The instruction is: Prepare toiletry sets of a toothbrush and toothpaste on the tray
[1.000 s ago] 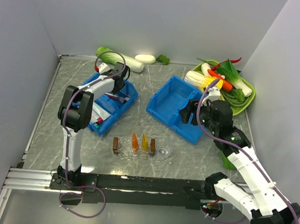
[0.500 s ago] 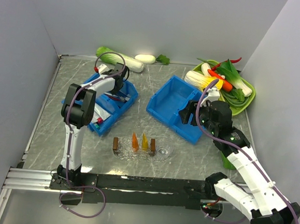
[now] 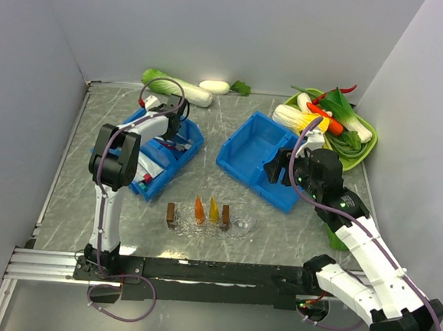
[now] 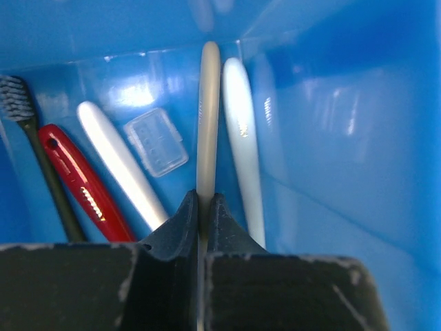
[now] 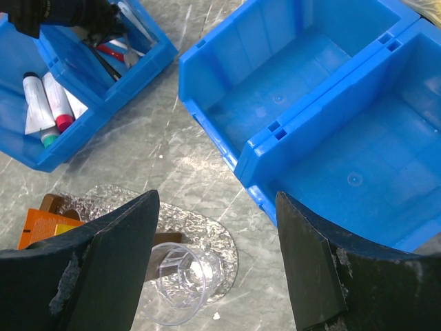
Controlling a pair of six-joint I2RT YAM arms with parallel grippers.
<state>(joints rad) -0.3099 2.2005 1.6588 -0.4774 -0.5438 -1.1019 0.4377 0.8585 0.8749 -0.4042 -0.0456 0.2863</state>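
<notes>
My left gripper [image 4: 203,207] reaches into the far compartment of the left blue bin [image 3: 158,151] and is shut on a pale grey toothbrush [image 4: 208,124], whose handle runs straight out from between the fingers. Other toothbrushes lie beside it: a white one [image 4: 241,138], another white one, a red one and a dark one. Toothpaste tubes [image 5: 52,103] lie in the bin's near compartment. The clear bumpy tray [image 3: 186,222] sits at the front centre with small orange and brown packets [image 3: 199,210] and a clear cup [image 5: 180,281] on it. Above the right blue bin, my right gripper [image 5: 217,255] is open and empty.
An empty two-compartment blue bin [image 3: 264,157] stands right of centre, just under my right gripper. A green tray of vegetables [image 3: 332,120] is at the back right. A cabbage and a white vegetable [image 3: 177,89] lie along the back wall. Walls close in both sides.
The left gripper's fingers have closed on the pale grey toothbrush in the bin. Both arms have otherwise held their places.
</notes>
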